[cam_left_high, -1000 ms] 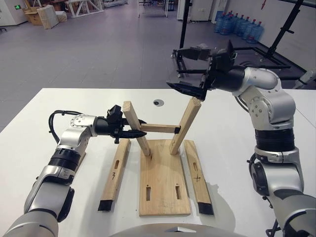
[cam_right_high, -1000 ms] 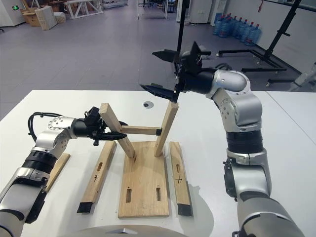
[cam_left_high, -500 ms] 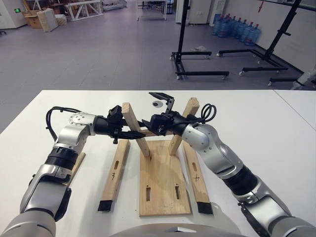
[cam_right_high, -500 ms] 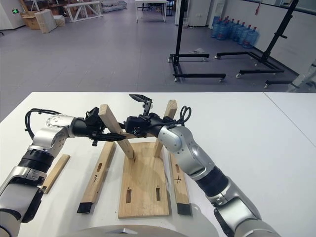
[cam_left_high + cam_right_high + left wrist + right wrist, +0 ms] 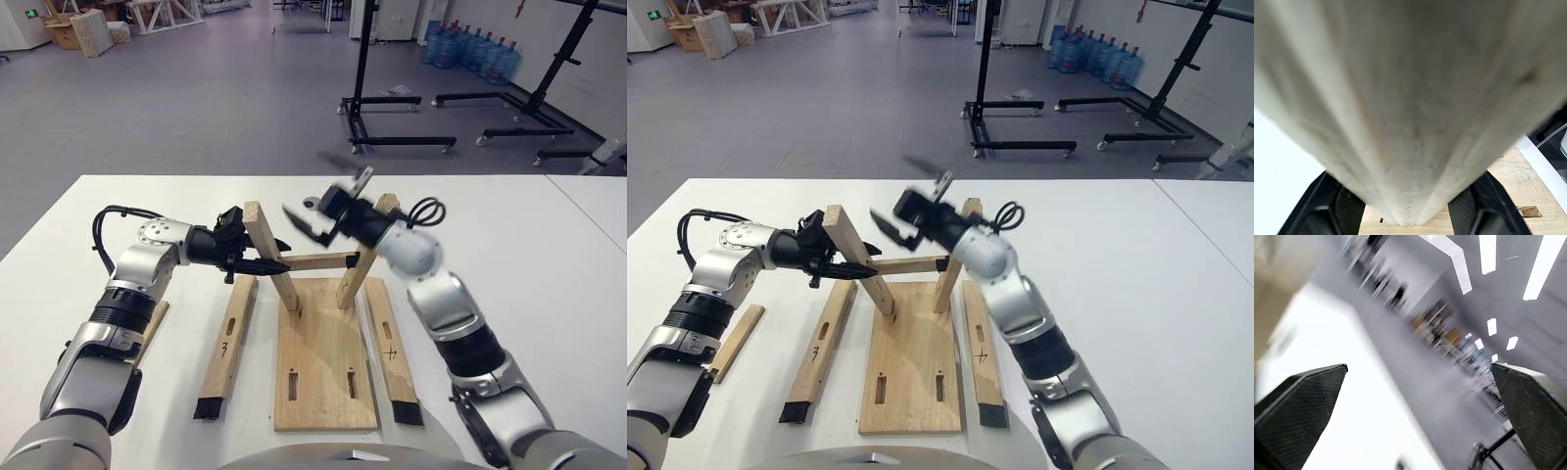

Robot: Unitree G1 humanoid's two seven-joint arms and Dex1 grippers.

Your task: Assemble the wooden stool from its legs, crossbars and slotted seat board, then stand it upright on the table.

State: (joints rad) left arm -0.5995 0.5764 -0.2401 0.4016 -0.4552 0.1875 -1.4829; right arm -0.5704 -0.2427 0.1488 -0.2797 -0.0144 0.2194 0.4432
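On tabletop (image 5: pixel 519 255): seat board (image 5: pixel 323 367) flat, left leg (image 5: pixel 258 223) + right leg (image 5: pixel 361 266) tilted on it, crossbar (image 5: pixel 315 260) between | L end effector (image 5: pixel 274 263) clamped on left leg | R end effector (image 5: pixel 328 201) jaws apart, above crossbar

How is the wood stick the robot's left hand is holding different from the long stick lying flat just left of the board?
The held leg stands tilted on the seat board; the flat leg lies on the table. The left hand clamps the held leg, and a crossbar joins it; no hand or crossbar touches the flat leg. Both are pale wood.
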